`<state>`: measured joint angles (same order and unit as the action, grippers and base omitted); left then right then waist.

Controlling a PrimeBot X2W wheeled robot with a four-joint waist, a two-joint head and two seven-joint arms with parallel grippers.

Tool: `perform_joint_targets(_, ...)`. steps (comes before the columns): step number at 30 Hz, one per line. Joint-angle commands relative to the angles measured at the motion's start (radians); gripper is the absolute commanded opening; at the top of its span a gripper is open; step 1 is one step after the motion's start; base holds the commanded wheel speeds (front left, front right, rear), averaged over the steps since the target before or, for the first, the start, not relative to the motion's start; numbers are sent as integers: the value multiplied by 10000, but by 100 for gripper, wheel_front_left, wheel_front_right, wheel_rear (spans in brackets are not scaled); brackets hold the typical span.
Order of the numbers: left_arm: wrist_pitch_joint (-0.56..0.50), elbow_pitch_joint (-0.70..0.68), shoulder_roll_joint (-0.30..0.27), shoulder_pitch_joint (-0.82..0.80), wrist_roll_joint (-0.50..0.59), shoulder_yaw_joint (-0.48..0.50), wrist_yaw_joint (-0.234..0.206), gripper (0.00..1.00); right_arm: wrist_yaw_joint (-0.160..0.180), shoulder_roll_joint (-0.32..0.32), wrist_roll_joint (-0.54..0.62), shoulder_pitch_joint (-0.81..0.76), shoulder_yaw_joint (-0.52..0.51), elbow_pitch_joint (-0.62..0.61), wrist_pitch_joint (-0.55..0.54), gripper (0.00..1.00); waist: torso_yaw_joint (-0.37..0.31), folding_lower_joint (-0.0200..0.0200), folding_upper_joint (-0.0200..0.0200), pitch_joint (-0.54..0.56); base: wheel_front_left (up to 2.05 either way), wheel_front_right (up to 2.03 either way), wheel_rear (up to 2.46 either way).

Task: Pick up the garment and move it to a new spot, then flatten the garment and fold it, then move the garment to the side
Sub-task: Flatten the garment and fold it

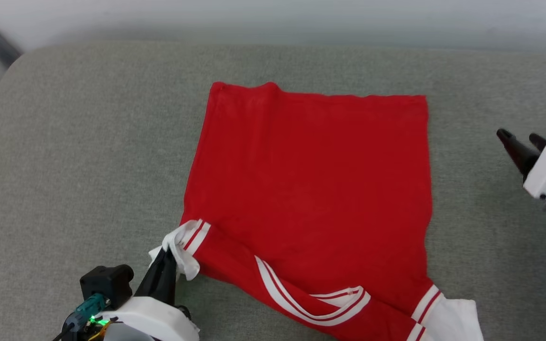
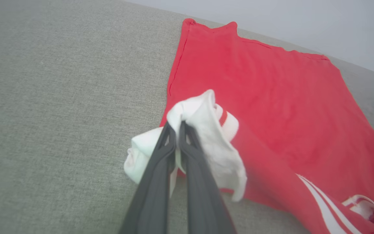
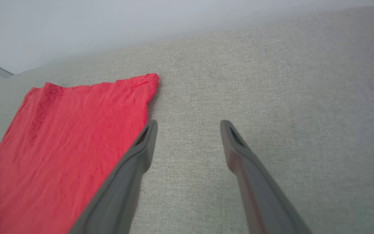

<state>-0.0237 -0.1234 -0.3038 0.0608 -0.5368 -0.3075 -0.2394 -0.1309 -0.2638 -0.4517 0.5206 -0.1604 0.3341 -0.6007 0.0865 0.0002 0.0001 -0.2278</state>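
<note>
Now my left gripper (image 2: 176,126) pinches the garment (image 1: 311,180) by its white sleeve (image 2: 206,136); right gripper (image 3: 188,126) spread wide, empty, over grey cushion (image 1: 88,142).

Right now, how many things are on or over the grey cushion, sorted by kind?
T-shirt: 1, red, spread on the cushion.
Grippers: 2, the left gripper shut on the shirt's white sleeve, the right gripper open beside the shirt.
Total: 3.
</note>
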Motion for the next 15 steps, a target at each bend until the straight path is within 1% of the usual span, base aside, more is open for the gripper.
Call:
perform_joint_targets(1,78,-40,61,-234,67,-35,56,0,4,-124,101,450,21,259,-225,100,669,-2,-1,-888,0,0,0)
perform_joint_targets(4,222,-105,207,-631,191,-248,179,0,4,-253,258,1791,108,1180,-1185,100,1005,-2,-1,-1360,0,0,0)
perform_joint_targets(8,357,-289,390,-1021,307,-501,325,0,5,-336,441,3249,38,2090,-2496,100,1390,-2,-1,-1808,0,0,0)
perform_joint_targets(11,425,-436,516,-1238,347,-658,384,0,4,-262,709,4075,-40,2592,-3300,100,1641,-2,-1,-2118,0,0,0)
perform_joint_targets(15,537,-486,610,-1437,393,-809,488,0,4,-84,1249,4719,-60,3069,-4005,100,1882,-2,-1,-2478,0,0,0)
